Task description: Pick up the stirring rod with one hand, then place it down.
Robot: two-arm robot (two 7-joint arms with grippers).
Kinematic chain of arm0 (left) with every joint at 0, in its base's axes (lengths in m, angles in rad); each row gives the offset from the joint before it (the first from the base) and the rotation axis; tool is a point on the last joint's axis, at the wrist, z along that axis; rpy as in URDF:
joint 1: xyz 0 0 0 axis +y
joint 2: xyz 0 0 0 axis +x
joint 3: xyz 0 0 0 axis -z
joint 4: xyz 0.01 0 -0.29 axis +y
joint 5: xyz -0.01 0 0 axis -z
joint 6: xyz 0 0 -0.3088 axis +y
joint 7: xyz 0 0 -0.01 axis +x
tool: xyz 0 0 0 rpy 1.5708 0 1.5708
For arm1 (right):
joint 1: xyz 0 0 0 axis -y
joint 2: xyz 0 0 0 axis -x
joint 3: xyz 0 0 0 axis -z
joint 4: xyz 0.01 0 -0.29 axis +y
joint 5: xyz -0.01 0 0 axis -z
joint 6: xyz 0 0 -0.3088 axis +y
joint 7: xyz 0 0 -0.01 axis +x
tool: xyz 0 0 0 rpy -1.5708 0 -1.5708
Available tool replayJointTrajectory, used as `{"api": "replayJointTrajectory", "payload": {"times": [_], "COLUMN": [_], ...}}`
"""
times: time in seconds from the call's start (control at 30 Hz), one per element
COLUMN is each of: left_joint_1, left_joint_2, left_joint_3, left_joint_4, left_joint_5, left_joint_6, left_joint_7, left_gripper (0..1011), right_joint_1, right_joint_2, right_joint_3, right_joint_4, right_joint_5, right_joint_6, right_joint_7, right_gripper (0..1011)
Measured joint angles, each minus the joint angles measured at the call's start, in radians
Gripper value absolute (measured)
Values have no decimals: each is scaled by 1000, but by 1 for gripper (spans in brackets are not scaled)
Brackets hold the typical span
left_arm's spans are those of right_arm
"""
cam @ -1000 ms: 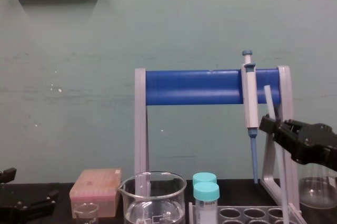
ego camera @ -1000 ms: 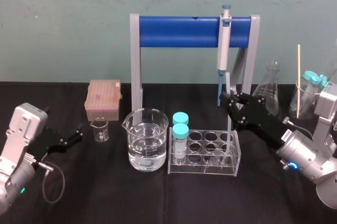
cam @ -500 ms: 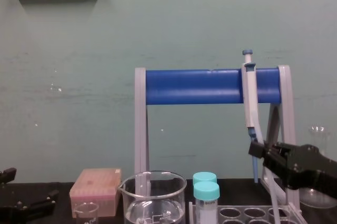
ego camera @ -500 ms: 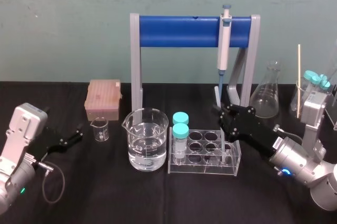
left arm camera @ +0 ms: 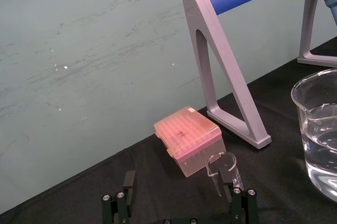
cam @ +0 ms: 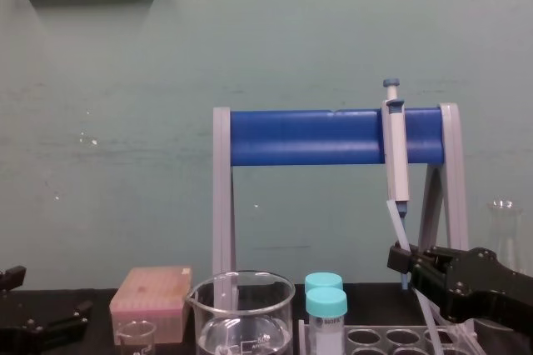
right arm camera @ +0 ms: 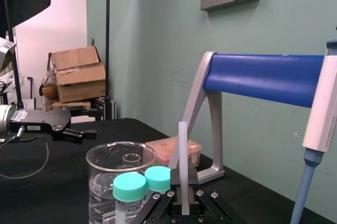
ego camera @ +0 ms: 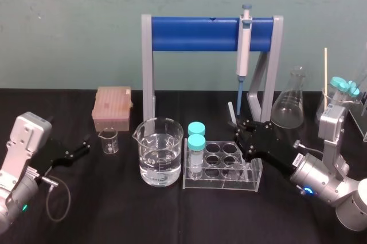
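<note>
While right gripper [ego camera: 235, 125] clamps the tilted stirring rod [ego camera: 231, 110], its tip below may snag the tube rack [ego camera: 221, 182] and snap, with left gripper [ego camera: 86, 144] parked open well apart.

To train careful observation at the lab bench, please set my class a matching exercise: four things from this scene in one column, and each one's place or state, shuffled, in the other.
Things
1. stirring rod
2. pipette
3. big beaker
4. left end effector

Places or states
a. hanging on the blue bar of the stand
b. open, near the small beaker
c. gripped by the right end effector, beside the tube rack
d. part filled with clear liquid, left of the tube rack

Pairs: 1-c, 2-a, 3-d, 4-b
</note>
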Motion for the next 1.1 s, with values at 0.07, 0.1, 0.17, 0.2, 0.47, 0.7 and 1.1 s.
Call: {"api": "replayJointTrajectory", "payload": {"times": [0.07,0.1,0.17,0.2,0.47,0.7,1.1], "left_joint_1": [0,0,0,0,0,0,0], "left_joint_2": [0,0,0,0,0,0,0], "left_joint_3": [0,0,0,0,0,0,0], "left_joint_4": [0,0,0,0,0,0,0], "left_joint_5": [0,0,0,0,0,0,0], "left_joint_6": [0,0,0,0,0,0,0], "left_joint_7": [0,0,0,0,0,0,0], "left_gripper": [1000,1000,1000,1000,1000,1000,1000], "right_joint_1": [0,0,0,0,-1,-1,-1], "right_joint_2": [0,0,0,0,1,1,1], "right_joint_3": [0,0,0,0,1,2,2], "right_joint_4": [0,0,0,0,-1,-1,-1], "right_joint_5": [1,1,1,2,3,4,6], "right_joint_6": [0,0,0,0,0,0,0], "right_joint_7": [0,0,1,1,1,1,2], "right_gripper": [66,66,66,66,139,352,715]}}
